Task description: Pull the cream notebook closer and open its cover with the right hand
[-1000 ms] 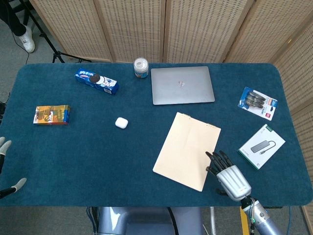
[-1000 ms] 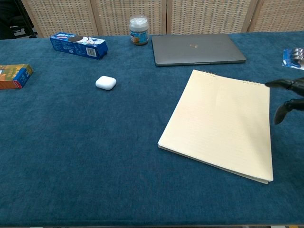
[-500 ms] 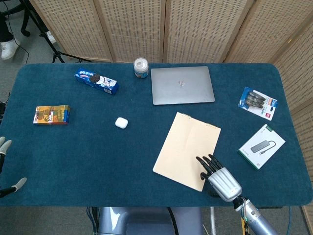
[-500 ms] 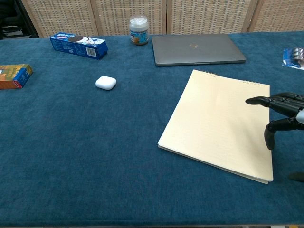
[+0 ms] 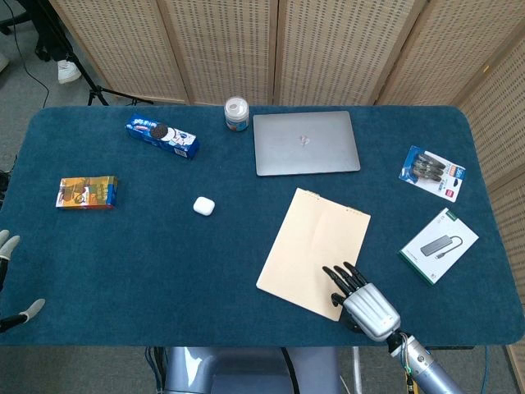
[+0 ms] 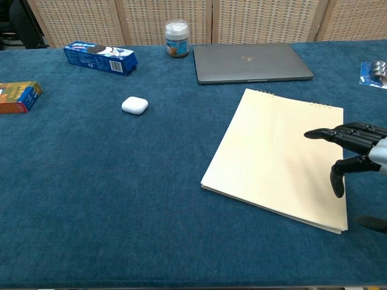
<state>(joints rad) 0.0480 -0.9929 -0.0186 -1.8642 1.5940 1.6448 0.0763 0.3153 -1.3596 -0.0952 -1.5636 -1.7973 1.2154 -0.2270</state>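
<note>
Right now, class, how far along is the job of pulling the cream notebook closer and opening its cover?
Done: nothing visible yet; the cream notebook lies flat and closed, below the laptop. In hand: the right hand, fingers spread, hovers over the notebook's near right corner; contact cannot be confirmed. Left: pull it closer, then lift the cover.

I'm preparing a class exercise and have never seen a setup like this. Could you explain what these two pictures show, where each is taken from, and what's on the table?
This is a two-armed robot at a blue table. One picture looks down from its head, the other looks forward from its chest. The right robot hand reaches over the near right corner of a closed cream notebook, fingers spread, holding nothing. The left robot hand barely shows at the head view's left edge. Also on the table: a closed laptop, a white earbud case, a cookie pack, a small jar, a yellow box and two packaged gadgets.
</note>
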